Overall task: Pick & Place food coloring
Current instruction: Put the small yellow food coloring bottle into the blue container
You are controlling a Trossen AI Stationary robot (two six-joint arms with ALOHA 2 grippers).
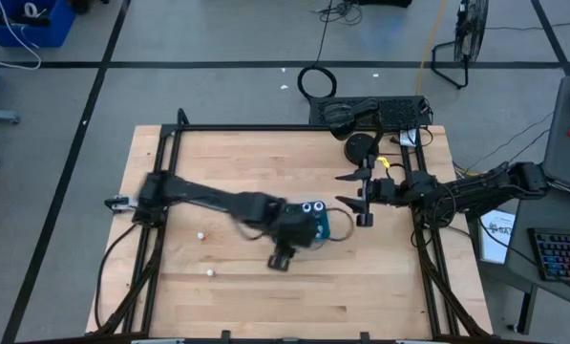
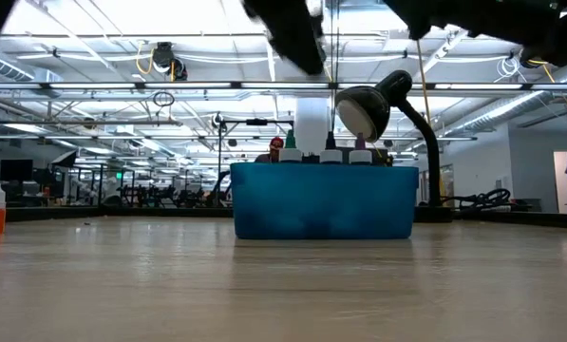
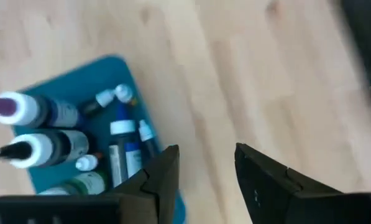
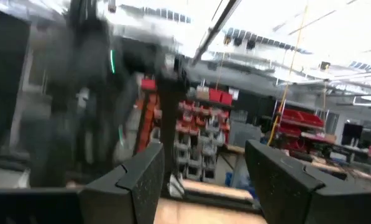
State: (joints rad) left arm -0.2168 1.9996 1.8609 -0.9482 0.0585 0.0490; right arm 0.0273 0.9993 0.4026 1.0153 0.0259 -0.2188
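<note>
Left gripper [image 3: 205,171] is held above the teal box [image 3: 120,68], jaws spread on nothing.

The food coloring [image 3: 124,134], small white-capped bottles with dark bodies, is seen inside the rectangular, smooth-walled teal box on the pale wood-grain table [image 1: 265,172], beside three larger cone-tipped bottles [image 3: 33,127]. The left gripper's matte black angular fingers [image 3: 163,171] are parted over the box edge and bare wood. The right gripper [image 4: 204,180] is raised right of the box, fingers apart, empty.

No lettering, label, brand or number can be read anywhere in these views.
</note>
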